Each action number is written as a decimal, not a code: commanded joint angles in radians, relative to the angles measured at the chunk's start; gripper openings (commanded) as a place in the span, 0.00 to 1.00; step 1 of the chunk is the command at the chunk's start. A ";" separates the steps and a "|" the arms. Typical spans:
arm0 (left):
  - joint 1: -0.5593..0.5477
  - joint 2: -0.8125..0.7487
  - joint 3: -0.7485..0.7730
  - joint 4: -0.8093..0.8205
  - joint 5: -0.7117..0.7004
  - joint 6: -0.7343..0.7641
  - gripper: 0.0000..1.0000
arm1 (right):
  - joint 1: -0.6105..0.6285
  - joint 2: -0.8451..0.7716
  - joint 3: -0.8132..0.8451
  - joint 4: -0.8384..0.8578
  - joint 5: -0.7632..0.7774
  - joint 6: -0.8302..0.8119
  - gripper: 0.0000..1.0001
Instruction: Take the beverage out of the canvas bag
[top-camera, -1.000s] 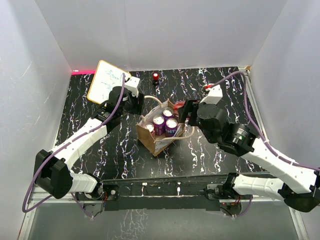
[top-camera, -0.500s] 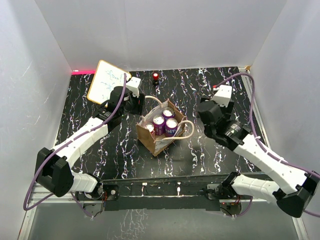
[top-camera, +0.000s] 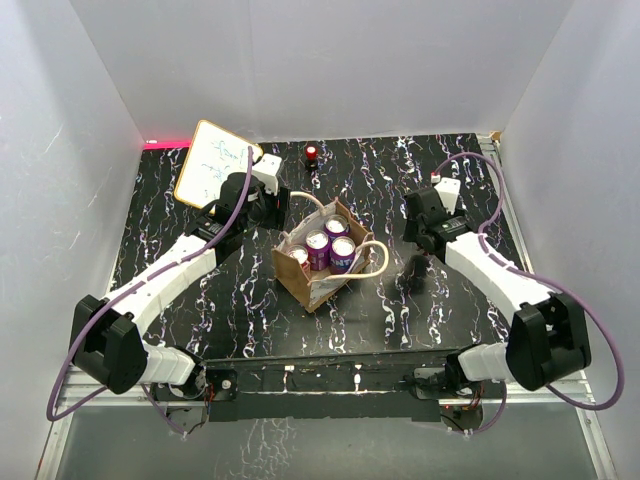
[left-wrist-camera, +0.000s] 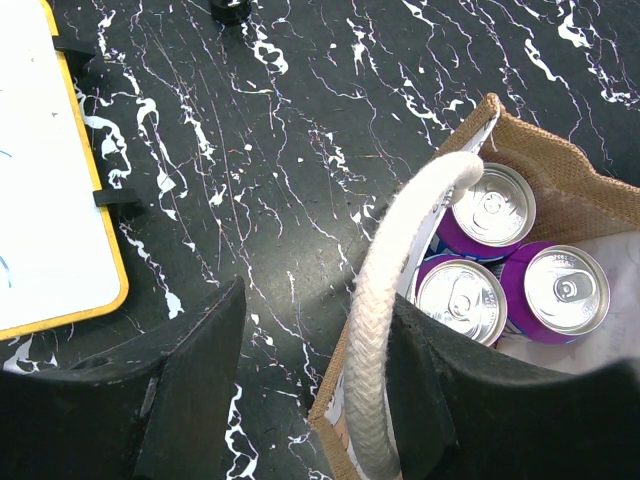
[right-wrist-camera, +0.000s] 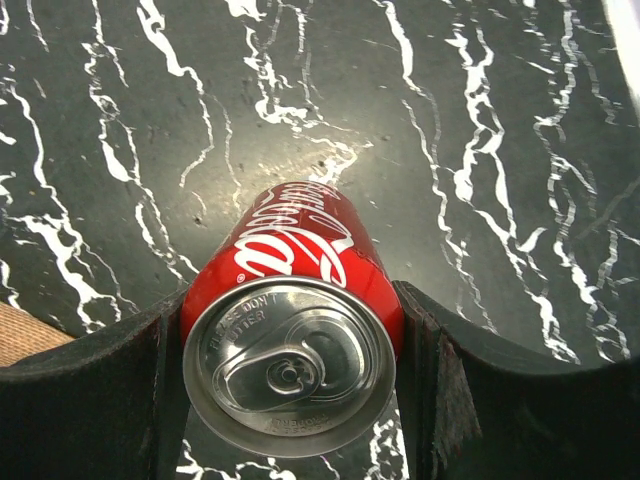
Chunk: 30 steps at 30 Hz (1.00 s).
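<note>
The canvas bag (top-camera: 320, 283) stands mid-table with three purple cans (top-camera: 330, 245) upright inside; they also show in the left wrist view (left-wrist-camera: 462, 296). My left gripper (top-camera: 268, 205) is open at the bag's back-left corner. Its jaws (left-wrist-camera: 310, 340) straddle the cream rope handle (left-wrist-camera: 385, 300), which rests against the finger that is inside its loop. My right gripper (top-camera: 418, 235) is to the right of the bag, apart from it. It (right-wrist-camera: 290, 340) is shut on a red Coca-Cola can (right-wrist-camera: 300, 260) over the black table. The can is mostly hidden in the top view.
A yellow-framed whiteboard (top-camera: 213, 163) lies at the back left, close to my left arm, and shows in the left wrist view (left-wrist-camera: 45, 170). A small red-topped object (top-camera: 311, 154) stands at the back centre. White walls enclose the black marbled table (top-camera: 250, 300).
My right gripper has carried the red can from right beside the bag out to the right, and the arm has come down. The left gripper and the bag have not moved.
</note>
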 joint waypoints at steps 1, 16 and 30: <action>-0.001 -0.006 0.041 -0.003 0.001 -0.002 0.53 | -0.065 0.024 0.042 0.232 -0.116 -0.026 0.14; -0.002 -0.011 0.041 -0.006 -0.010 0.003 0.53 | -0.114 0.324 0.253 0.214 -0.172 -0.059 0.16; -0.002 -0.010 0.041 -0.006 -0.008 0.004 0.53 | -0.116 0.375 0.245 0.193 -0.205 -0.046 0.57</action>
